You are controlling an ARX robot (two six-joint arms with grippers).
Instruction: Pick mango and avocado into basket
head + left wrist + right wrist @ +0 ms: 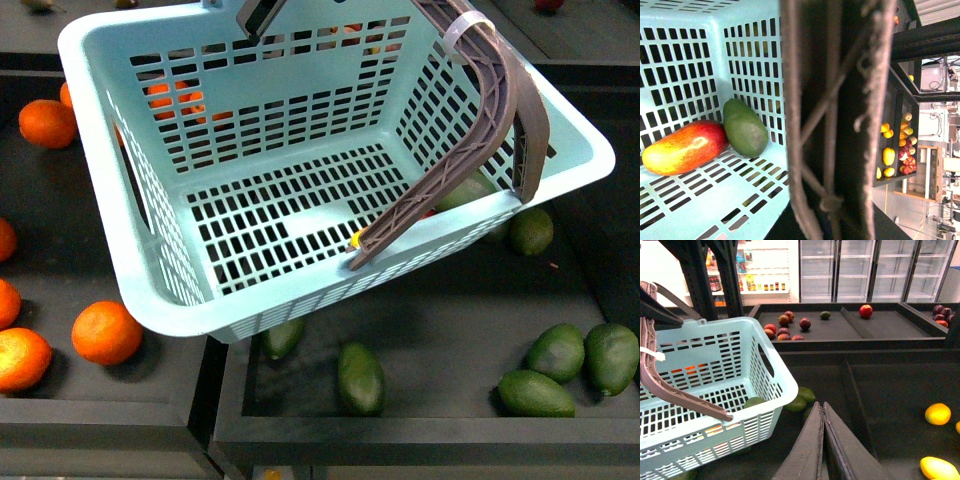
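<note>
One mango (685, 147) and one avocado (745, 127) lie touching inside the teal basket (330, 290). Six more avocados (360, 377) dot the tabletop (440, 340). Right hand (823, 412) is closed on nothing; left hand's state, can't tell.

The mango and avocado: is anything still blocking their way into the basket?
Nothing visible does. The left wrist view shows the mango and the avocado already lying side by side, touching, on the slotted floor of the basket. The right tool is shut and holds nothing.
</note>
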